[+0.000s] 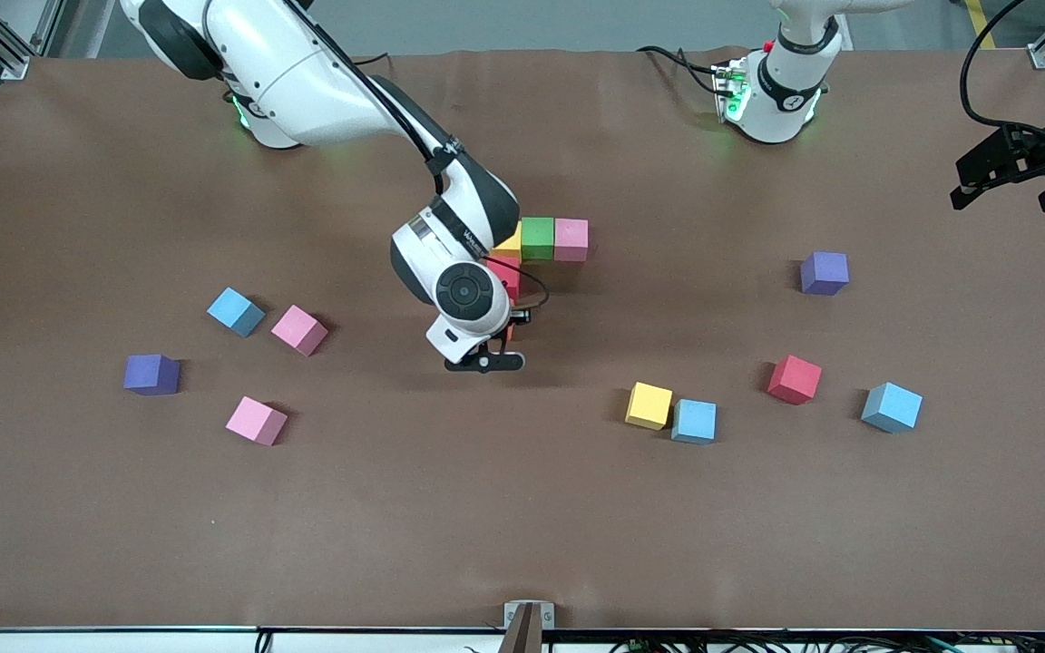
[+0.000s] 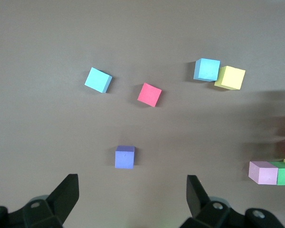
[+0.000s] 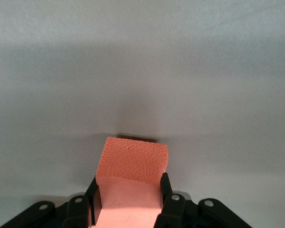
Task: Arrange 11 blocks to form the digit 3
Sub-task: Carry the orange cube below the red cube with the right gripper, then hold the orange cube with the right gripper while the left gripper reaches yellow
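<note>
The surface [image 1: 522, 526] is covered in a matt brown sheet, smooth, with faint creases. The blocks look like matt foam: the orange block [image 3: 133, 166] in the right tool [image 3: 129, 199] shows a fine pebbled grain up close, and the pink block [image 2: 263, 172], purple block [image 2: 125, 156] and yellow block [image 2: 230, 78] have the same dull, soft finish. The arm shells [image 1: 305, 73] are glossy white plastic with black joints. The left tool [image 2: 133, 199] has matt black plastic fingers [image 2: 66, 194].

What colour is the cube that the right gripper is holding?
Orange cube, clearest in the right wrist view, pinched by the right gripper.
</note>
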{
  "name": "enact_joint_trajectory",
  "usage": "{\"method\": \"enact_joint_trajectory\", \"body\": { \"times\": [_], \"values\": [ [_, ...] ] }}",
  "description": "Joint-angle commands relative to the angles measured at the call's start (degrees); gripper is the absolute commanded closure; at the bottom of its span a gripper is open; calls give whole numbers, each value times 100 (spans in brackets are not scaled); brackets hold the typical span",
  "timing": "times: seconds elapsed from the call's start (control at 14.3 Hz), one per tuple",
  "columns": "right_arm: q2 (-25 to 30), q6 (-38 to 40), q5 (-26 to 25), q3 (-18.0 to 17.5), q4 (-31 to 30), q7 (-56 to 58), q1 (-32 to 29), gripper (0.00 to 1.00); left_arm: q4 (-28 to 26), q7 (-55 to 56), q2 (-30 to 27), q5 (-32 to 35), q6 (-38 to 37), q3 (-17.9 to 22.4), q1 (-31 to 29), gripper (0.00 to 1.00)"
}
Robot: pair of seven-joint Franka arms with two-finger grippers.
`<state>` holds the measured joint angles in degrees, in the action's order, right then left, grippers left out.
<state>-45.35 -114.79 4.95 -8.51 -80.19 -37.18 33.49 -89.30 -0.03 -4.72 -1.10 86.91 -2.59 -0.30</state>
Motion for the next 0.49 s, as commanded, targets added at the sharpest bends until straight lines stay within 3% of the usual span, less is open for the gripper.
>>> {"method": "enact_joint_trajectory", "body": {
  "times": [0.0, 0.42],
  "values": [
    [26, 27, 103, 16, -58, -79, 52, 60, 18, -111, -64, 31, -25, -5, -32, 0],
    [26, 27, 112, -11, -119, -87, 114, 60, 18, -41, -47, 49, -25, -5, -32, 0]
  ]
}}
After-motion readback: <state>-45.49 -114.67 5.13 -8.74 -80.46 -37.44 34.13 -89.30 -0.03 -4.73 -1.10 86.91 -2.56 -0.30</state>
